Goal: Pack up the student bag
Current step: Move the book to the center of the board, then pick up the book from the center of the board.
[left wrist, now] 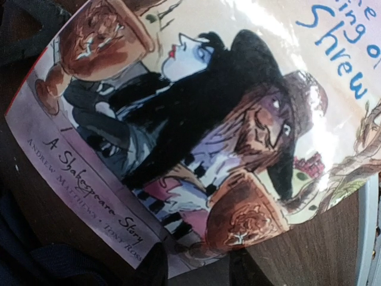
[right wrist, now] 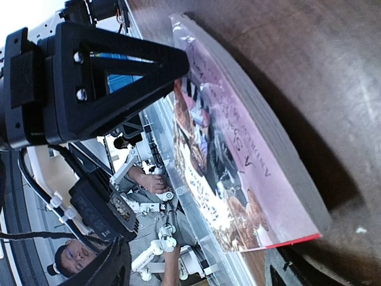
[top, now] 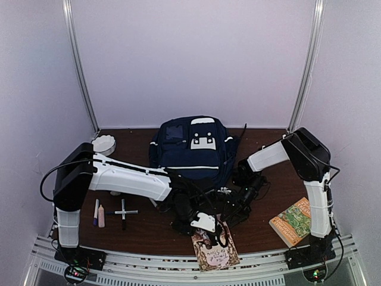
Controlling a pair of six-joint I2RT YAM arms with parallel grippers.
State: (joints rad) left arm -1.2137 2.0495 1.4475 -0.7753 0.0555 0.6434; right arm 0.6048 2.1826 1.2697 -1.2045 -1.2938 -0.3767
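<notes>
A dark brown wooden table sits inside a pale-walled booth. The student bag stands at its back centre, white patches facing up. In front of the bag, overhanging the table's near edge, lies a "Shakespeare Story" paperback. The left gripper hangs close over the cover, jaws parted and the book's edge showing between them; contact cannot be told. The right gripper is low in front of the bag, facing the paperback's edge, jaws spread wide and empty. A second book lies front-right of the bag, pens front-left.
</notes>
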